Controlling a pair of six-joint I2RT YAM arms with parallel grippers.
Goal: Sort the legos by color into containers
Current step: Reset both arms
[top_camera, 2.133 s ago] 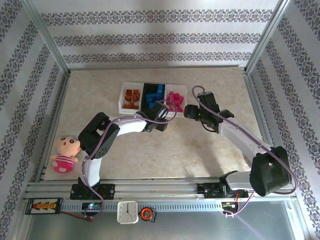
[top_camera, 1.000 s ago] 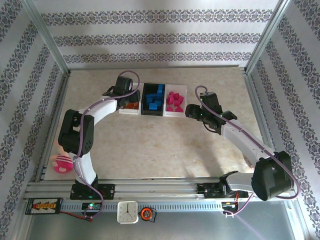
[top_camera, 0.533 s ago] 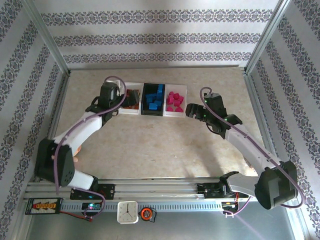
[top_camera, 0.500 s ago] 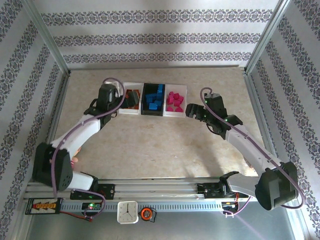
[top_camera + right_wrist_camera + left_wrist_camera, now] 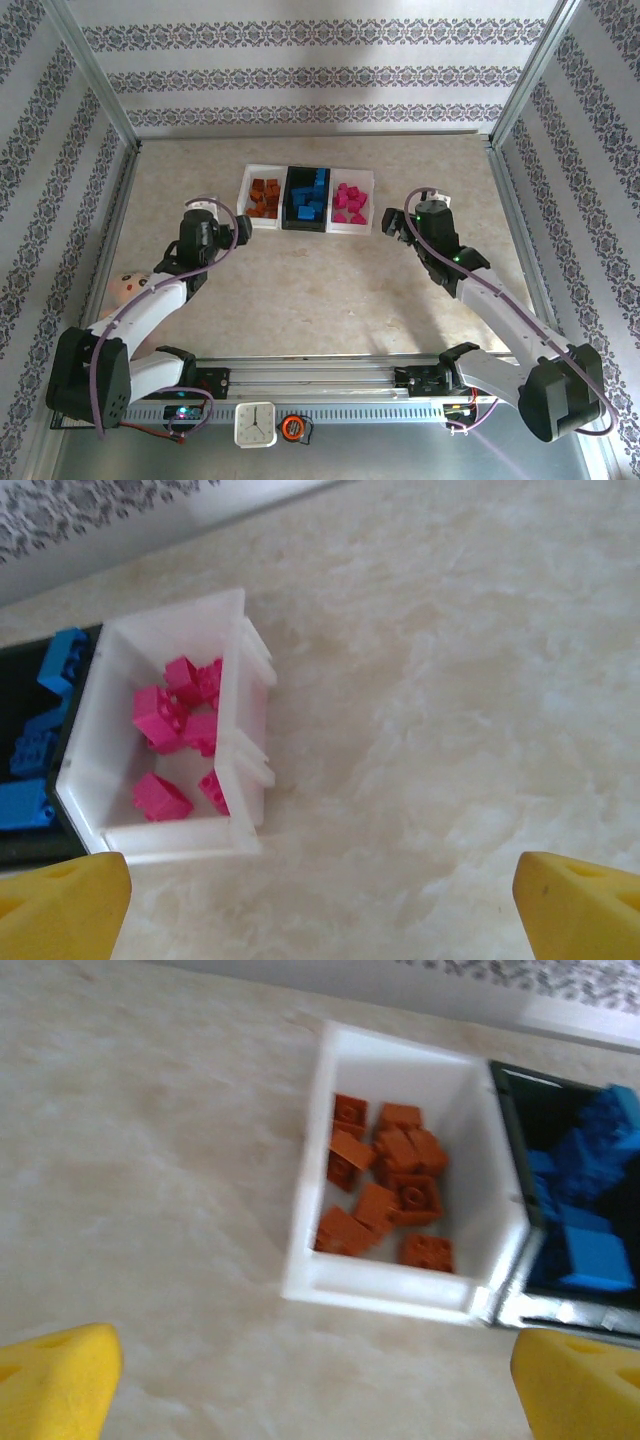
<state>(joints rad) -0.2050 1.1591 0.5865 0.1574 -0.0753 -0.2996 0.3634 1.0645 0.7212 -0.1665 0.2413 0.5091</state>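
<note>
Upper centre, on tabletop: orange-brown legos in left white bin, blue legos in black bin, pink legos in right white bin. Lower in frame, left pincer and right pincer, both wide, empty. Bottom edge: clock, face unreadable.

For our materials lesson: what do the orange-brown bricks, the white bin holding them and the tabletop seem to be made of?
Orange-brown bricks: likely hard moulded plastic; uniform colour, round studs on top. White bin: probably plastic; smooth, thin, evenly white walls. Tabletop: beige with marble-like veining, matt; stone or printed laminate, cannot tell.
</note>
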